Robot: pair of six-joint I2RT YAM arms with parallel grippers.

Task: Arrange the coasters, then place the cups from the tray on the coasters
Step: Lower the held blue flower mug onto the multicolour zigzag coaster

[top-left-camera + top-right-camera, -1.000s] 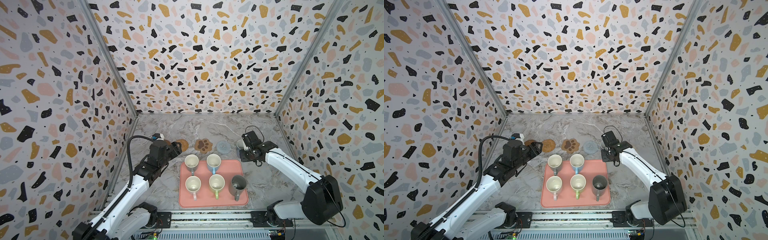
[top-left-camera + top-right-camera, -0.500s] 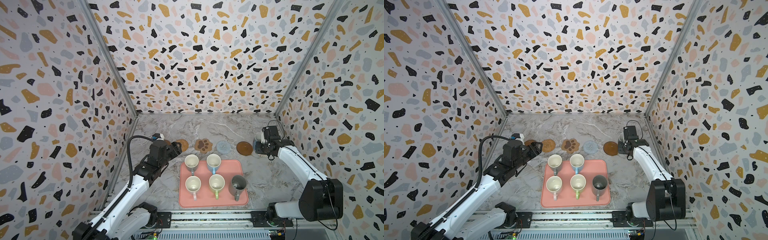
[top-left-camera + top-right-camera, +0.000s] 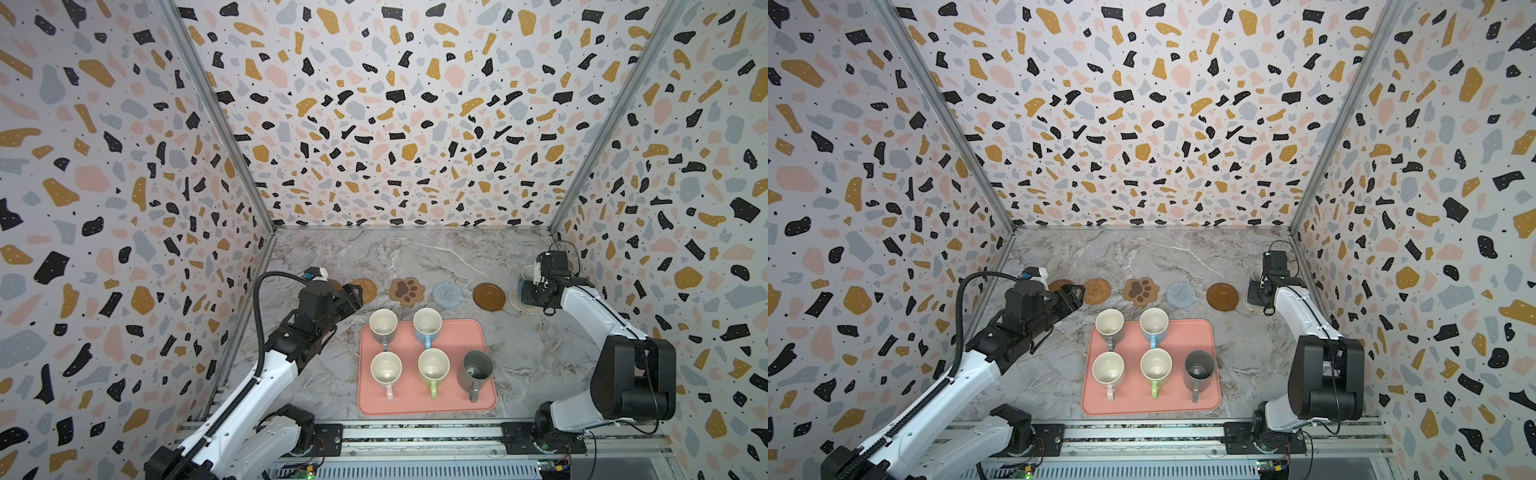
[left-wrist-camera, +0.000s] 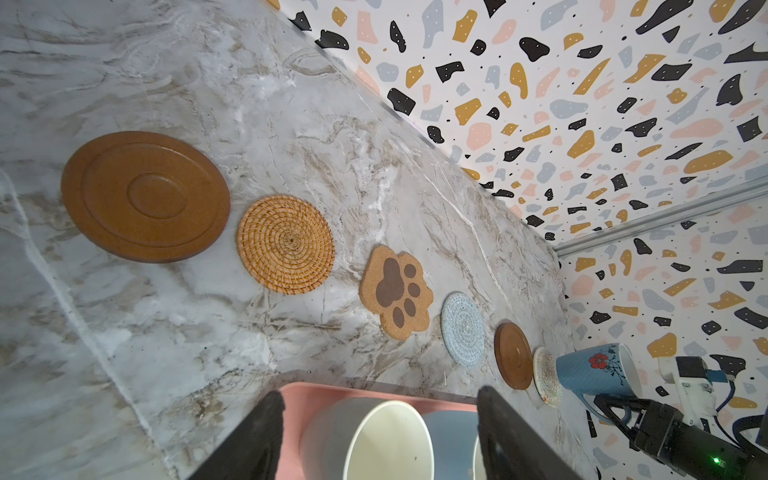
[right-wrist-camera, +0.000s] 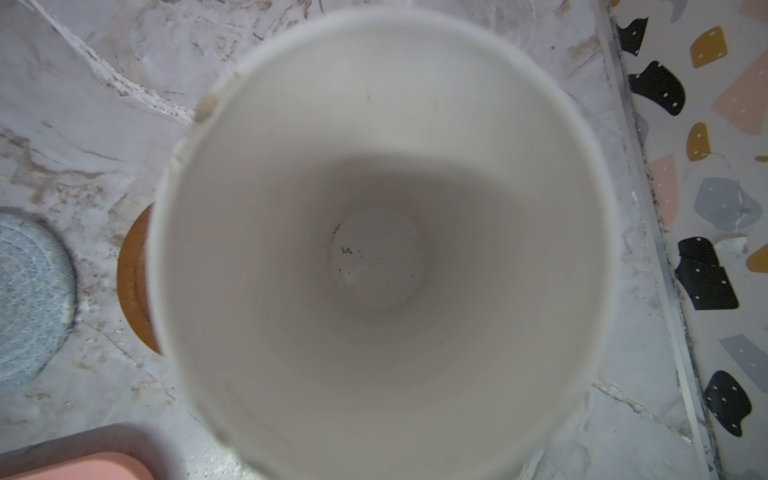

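Right claw (image 4: 601,409) grips blue cup (image 4: 594,370) by its handle, over cream coaster (image 4: 546,376).

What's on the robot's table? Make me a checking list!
Surface: marble table, no spills seen.
Job's things: six coasters in a row; five mugs upright on the tray; blue mug held upright over the cream coaster.
Clutter: nothing seen.
Grippers: left gripper open, empty; right gripper shut on the blue mug's handle.
Cables: black cable loops along the left arm.
Surroundings: speckled walls, rail in front.
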